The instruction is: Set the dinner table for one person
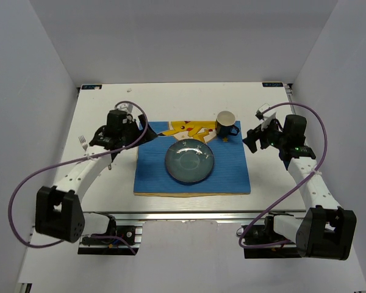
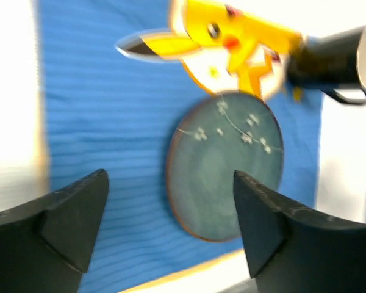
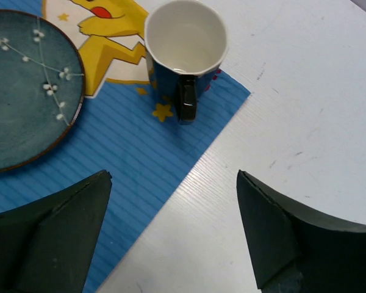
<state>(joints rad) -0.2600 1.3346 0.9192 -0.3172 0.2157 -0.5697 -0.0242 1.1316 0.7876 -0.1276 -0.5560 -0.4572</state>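
Cutlery is probably next. The large white flat desk (image 1: 171, 97) carries a blue striped cloth placemat (image 1: 152, 180), with a round teal ceramic plate (image 1: 190, 162) in its middle and a dark mug (image 1: 226, 124) at the plate's 1 o'clock. Both the left fingers (image 1: 138, 132) and the right fingers (image 1: 251, 139) are spread, empty. The silver fork (image 1: 83, 142) lies at 9 o'clock; the left fingers should close low across its handle.

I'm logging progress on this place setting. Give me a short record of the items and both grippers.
placemat: blue, yellow cartoon figure, flat on dinner table
plate: blue-green, middle of placemat
mug: dark, white inside, upright on placemat's far right corner
fork: on dinner table, left of placemat
left gripper: open, empty
right gripper: open, empty
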